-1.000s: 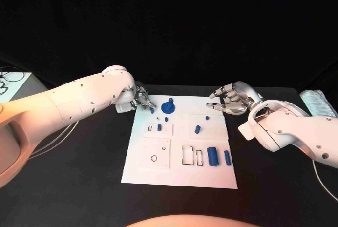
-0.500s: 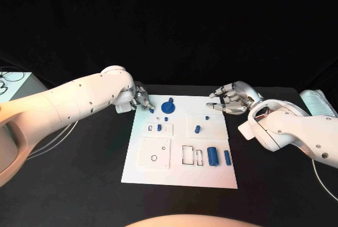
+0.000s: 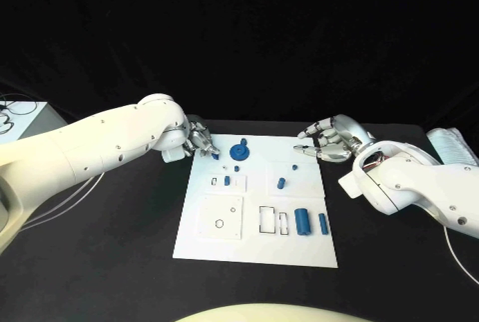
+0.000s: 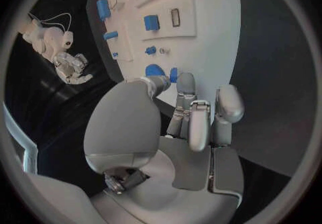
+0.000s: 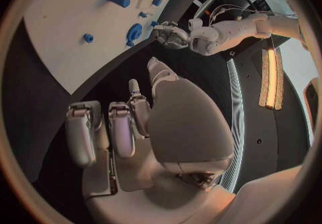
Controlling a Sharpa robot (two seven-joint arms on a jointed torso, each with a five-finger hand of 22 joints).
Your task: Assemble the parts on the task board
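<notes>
— At the centre of the frame, what lies on the black surface (image 3: 120,266)?

— The white task board (image 3: 255,246), long side running away from the robot. Small blue parts sit on it: a round one (image 3: 239,152) near the upper edge, two short pegs (image 3: 226,181) (image 3: 280,183) around the middle, and two cylinders lying (image 3: 302,221) (image 3: 322,223) at the lower right, beside a black-outlined rectangular slot (image 3: 266,220).

— And the left hand?

— The left hand (image 3: 201,143) sits at the board's upper left corner. Its fingers (image 4: 185,85) reach down onto a small blue part (image 3: 216,156) just beside the round one; the left wrist view shows the fingertips against it, but whether they actually pinch it cannot be told.

— The right hand?

— The right hand (image 3: 329,142) hovers at the upper right corner of the board, over the dark surface. Its fingers (image 5: 121,130) are loosely curled yet apart, holding nothing.

— Anything else?

— A pale box (image 3: 20,121) at the left edge, and a clear packet (image 3: 451,145) at the right edge.
</notes>
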